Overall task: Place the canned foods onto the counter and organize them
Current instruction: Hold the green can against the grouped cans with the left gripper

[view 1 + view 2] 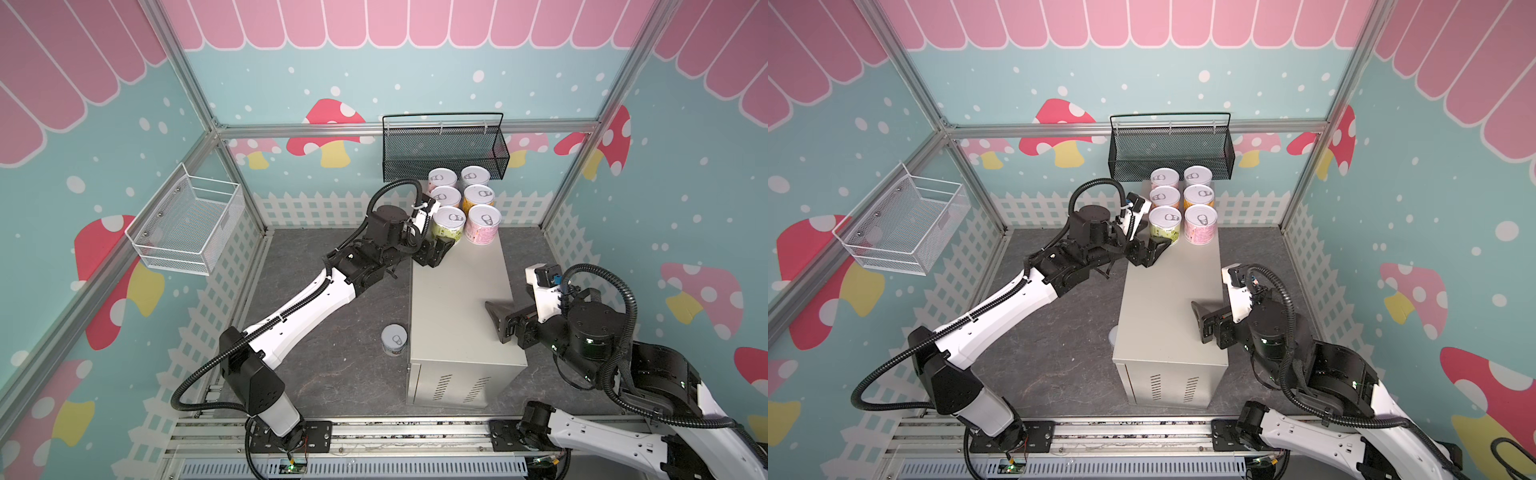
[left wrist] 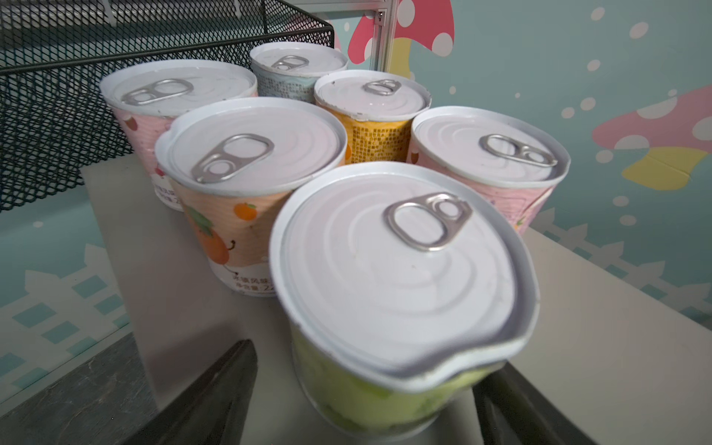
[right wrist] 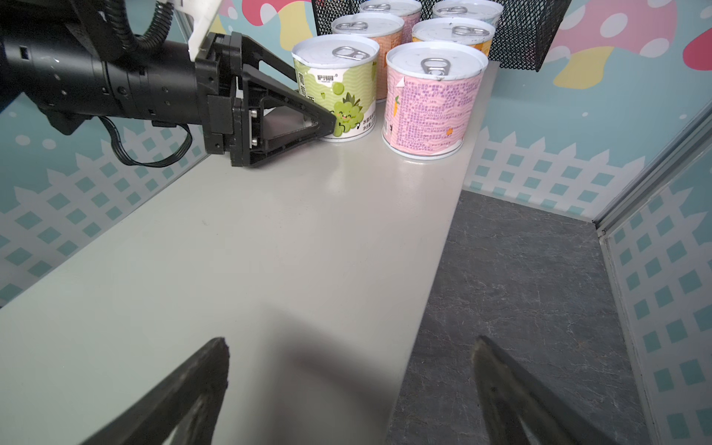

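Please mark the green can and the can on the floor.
green can [image 3: 341, 88]: in the right wrist view, on its label.
can on the floor [image 1: 394, 338]: in a top view, on its lid.

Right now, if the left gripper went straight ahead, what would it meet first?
The green can, most likely: it stands on the counter between the open jaws of the left gripper, directly ahead.

A lab booth is posing as a play shop: mushroom wallpaper [image 1: 332, 83] is lining aluminium framing [image 1: 407, 126], robot arms [image 1: 299, 303] sitting on a rail [image 1: 415, 436].
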You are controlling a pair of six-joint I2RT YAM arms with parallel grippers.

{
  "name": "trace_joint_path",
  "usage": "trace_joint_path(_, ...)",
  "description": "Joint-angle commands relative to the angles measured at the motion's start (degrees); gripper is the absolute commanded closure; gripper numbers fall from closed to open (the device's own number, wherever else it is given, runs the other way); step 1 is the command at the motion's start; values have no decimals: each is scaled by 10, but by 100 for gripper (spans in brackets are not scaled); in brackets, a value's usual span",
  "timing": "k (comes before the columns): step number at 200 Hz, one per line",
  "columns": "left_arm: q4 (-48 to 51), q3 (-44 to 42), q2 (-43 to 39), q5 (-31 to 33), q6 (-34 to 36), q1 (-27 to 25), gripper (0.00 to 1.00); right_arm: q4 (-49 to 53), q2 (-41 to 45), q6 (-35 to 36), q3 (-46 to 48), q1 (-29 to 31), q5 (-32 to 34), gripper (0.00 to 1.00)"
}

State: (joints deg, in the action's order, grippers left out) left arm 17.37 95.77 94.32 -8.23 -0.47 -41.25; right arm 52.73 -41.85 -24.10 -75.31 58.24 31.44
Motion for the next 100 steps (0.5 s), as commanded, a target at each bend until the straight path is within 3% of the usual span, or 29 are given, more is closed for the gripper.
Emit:
trace_joint_path(1, 66, -24, 11, 9, 1, 5, 13, 3, 4, -7, 7, 5, 3, 1)
trace_joint_path(100, 69, -15, 18, 7, 3, 5, 14, 3, 12, -12, 13, 4, 1, 1)
